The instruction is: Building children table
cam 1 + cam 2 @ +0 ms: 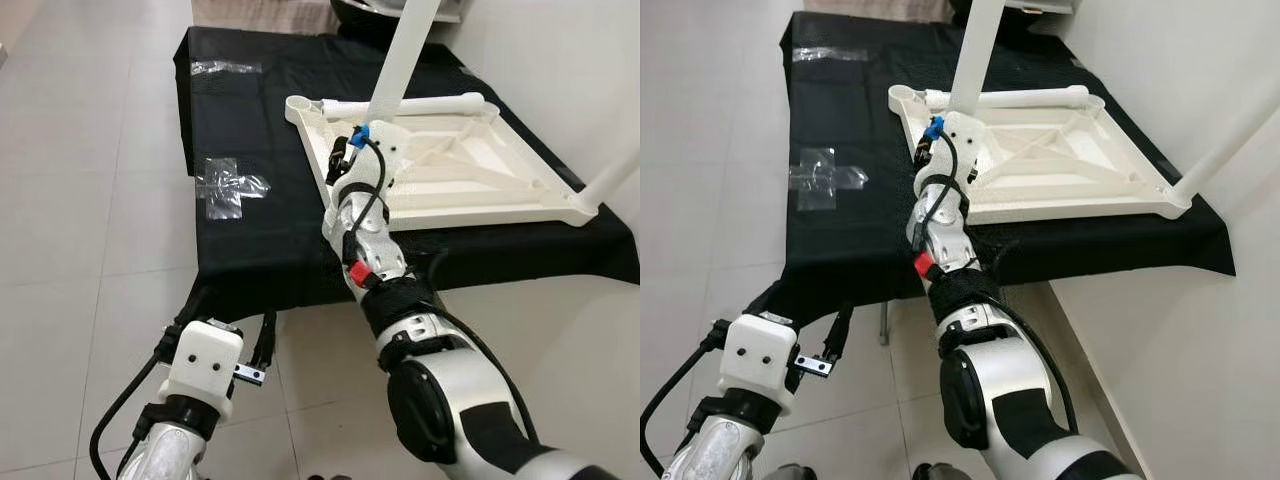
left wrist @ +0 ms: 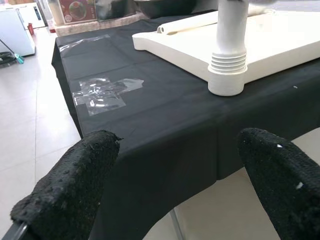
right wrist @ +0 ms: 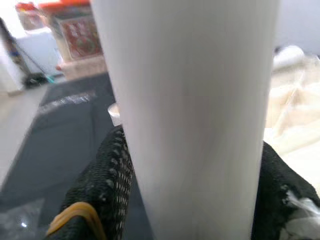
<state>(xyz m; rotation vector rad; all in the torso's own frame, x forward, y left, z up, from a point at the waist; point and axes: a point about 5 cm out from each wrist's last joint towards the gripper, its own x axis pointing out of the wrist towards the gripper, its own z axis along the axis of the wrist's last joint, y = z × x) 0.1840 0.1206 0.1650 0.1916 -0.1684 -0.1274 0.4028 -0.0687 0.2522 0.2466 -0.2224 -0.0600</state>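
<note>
A white table top lies upside down on a black-covered table. A white leg stands upright at its near-left corner, and the leg's ribbed base sits on that corner. My right gripper is shut on this leg partway up, with black fingers on both sides of it. A second leg rises from the near-right corner. A third leg lies flat along the top's far edge. My left gripper hangs open below the table's front edge, holding nothing.
Clear tape forms a cross on the black cloth left of the table top, with another strip farther back. A white wall runs along the right. Pale tiled floor lies to the left and in front.
</note>
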